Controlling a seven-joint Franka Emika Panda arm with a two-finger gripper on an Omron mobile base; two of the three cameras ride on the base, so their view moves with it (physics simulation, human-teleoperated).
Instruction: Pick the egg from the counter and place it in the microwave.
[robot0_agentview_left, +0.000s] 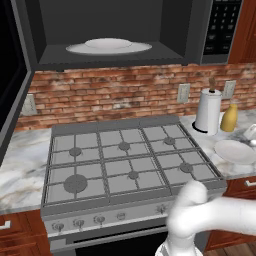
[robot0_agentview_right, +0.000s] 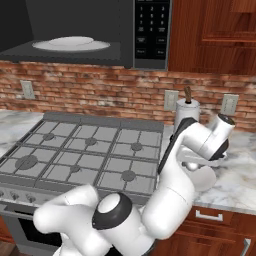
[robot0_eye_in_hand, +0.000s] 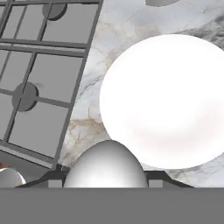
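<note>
— Where's the egg (robot0_eye_in_hand: 105, 164)?

— In the hand view it sits low and close, right between the two dark tips of the gripper (robot0_eye_in_hand: 105, 178), which press against its sides: the claw is closed on it.

— And below it?

— The marble counter (robot0_eye_in_hand: 131, 26), with a white plate (robot0_eye_in_hand: 170, 100) just beside the grey stove (robot0_eye_in_hand: 39, 87).

— The microwave (robot0_agentview_left: 200, 30)?

— Up above the stove, door open (its turntable (robot0_agentview_left: 109, 46) shows in the dark cavity). A paper towel roll (robot0_agentview_left: 207, 111) and a yellow bottle (robot0_agentview_left: 229, 118) stand by the brick wall.

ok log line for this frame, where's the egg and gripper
egg: at gripper, grip unclear | plate: on counter | microwave: open
</note>
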